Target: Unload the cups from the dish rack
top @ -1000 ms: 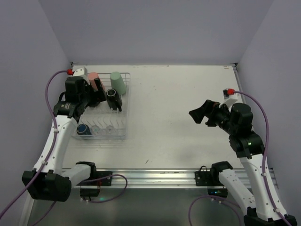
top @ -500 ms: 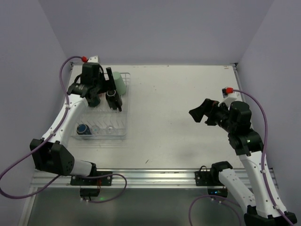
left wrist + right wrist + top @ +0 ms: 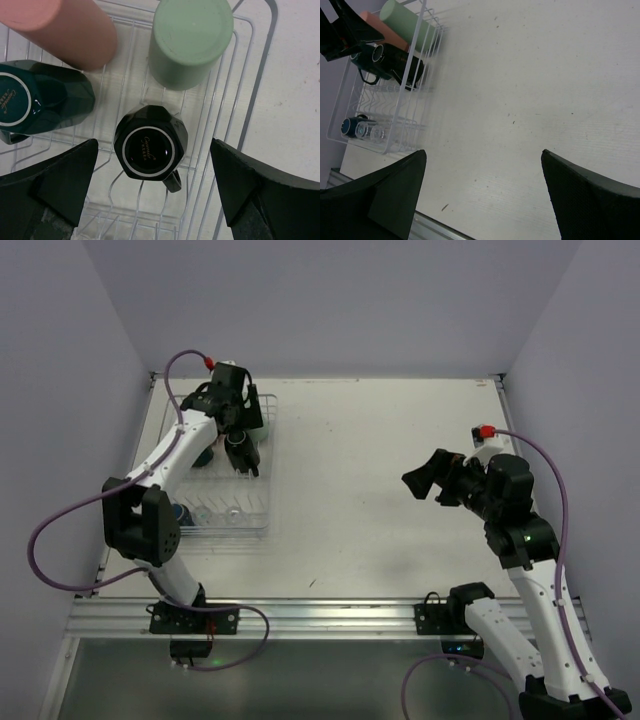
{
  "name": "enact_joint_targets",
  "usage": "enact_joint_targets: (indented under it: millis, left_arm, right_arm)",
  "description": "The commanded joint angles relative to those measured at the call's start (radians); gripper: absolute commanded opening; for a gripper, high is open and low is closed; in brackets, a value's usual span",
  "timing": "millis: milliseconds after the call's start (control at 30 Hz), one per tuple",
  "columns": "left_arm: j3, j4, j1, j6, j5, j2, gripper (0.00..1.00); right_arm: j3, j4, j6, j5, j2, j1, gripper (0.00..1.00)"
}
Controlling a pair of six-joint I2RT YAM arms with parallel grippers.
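The white wire dish rack (image 3: 256,526) stands at the table's left. In the left wrist view it (image 3: 250,107) holds a salmon-pink cup (image 3: 75,30), a mint-green cup (image 3: 192,42), a dark teal cup (image 3: 42,97) and a black handled mug (image 3: 150,147) lying base-up. My left gripper (image 3: 152,172) is open, hovering above the black mug (image 3: 244,452) with a finger on each side. A dark blue cup (image 3: 351,126) and a clear glass (image 3: 375,132) sit at the rack's near end. My right gripper (image 3: 425,483) is open and empty above the bare table at the right.
The rack's right rim (image 3: 260,80) runs close to my left gripper's right finger (image 3: 250,185). Purple walls close the table at left, back and right. A metal rail (image 3: 320,615) runs along the near edge. White tabletop (image 3: 530,90) lies between rack and right arm.
My left arm has swung from the rack's left side over its far end, and its open gripper now hangs above the black mug. The right arm has not moved.
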Motion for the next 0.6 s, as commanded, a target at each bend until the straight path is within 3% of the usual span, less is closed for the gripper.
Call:
enact_joint_targets:
  millis: [0, 567]
  left_arm:
    - [0.054, -0.035, -0.003, -0.021, -0.076, 0.011, 0.99]
    - [0.022, -0.047, -0.017, -0.03, -0.073, 0.065, 1.0]
  right_arm:
    - [-0.003, 0.029, -0.022, 0.025, 0.006, 0.002, 0.99]
    - [-0.024, 0.035, -0.02, 0.026, -0.006, 0.002, 0.99]
